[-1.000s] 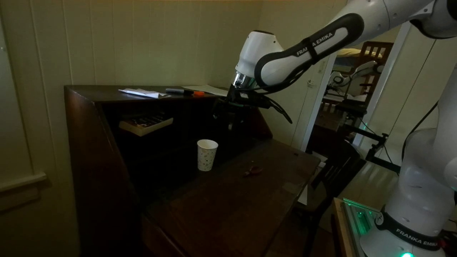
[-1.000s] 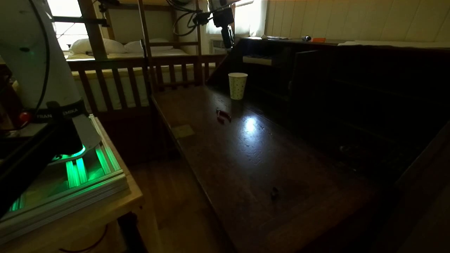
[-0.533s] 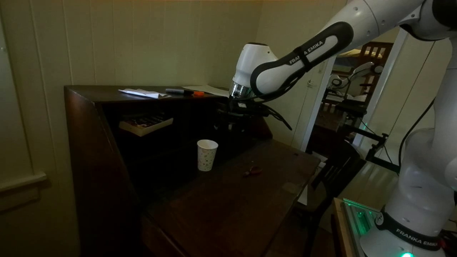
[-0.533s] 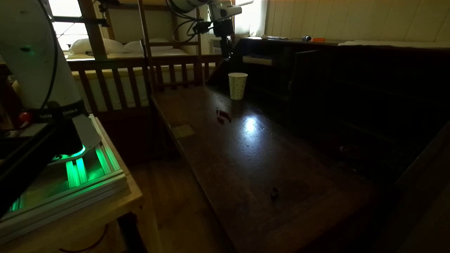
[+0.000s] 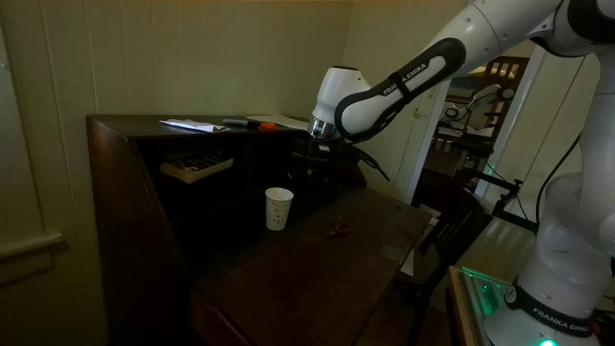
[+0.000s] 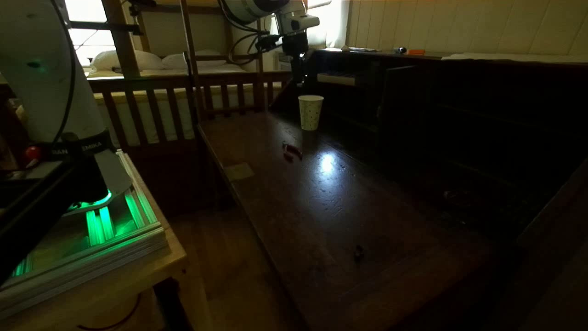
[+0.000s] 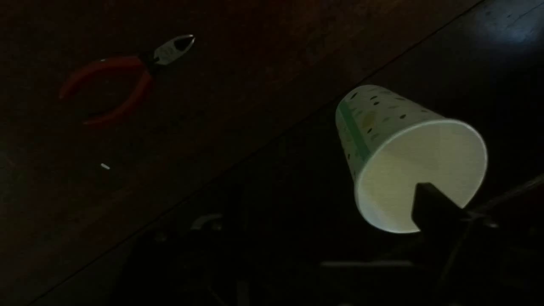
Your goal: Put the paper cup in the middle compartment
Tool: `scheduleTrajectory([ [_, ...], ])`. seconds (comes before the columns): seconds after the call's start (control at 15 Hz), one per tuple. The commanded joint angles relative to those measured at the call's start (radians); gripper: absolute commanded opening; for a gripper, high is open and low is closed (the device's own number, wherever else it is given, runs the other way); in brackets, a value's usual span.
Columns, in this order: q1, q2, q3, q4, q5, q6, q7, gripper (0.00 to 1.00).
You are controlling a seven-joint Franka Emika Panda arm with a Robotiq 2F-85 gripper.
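The paper cup (image 5: 277,209) stands upright on the dark wooden desk (image 6: 285,207), in front of the open cubbyholes (image 5: 250,163). There is one: small, round-mouthed, tapering to a narrower base, its pale side flecked with dark specks and bearing a green stripe that runs from base toward rim. My fingers (image 7: 430,205) are spread apart, higher than the cup and clear of it, though in the wrist view one dark tip overlaps its smooth inside. Near the cup lies one pair of pliers (image 7: 148,63) with two curved red handles and a grey metal head. One pale-edged book (image 5: 197,170) rests in a cubbyhole.
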Motion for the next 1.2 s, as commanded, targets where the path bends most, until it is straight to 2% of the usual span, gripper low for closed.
scheduleTrajectory([
  [0.0,0.015,0.062,-0.019,0.017,0.068,0.059,-0.037,1.00],
  [0.13,0.018,0.088,-0.018,0.021,0.103,0.097,-0.058,0.99],
  [0.27,0.022,0.109,-0.015,0.025,0.144,0.137,-0.080,0.87],
  [0.47,0.038,0.133,-0.023,0.038,0.181,0.144,-0.084,0.56],
  [0.93,0.055,0.130,-0.038,0.039,0.215,0.141,-0.068,0.07],
  [1.0,0.053,0.129,-0.035,0.040,0.227,0.139,-0.073,0.01],
  [1.13,0.054,0.133,-0.036,0.044,0.238,0.137,-0.071,0.00],
])
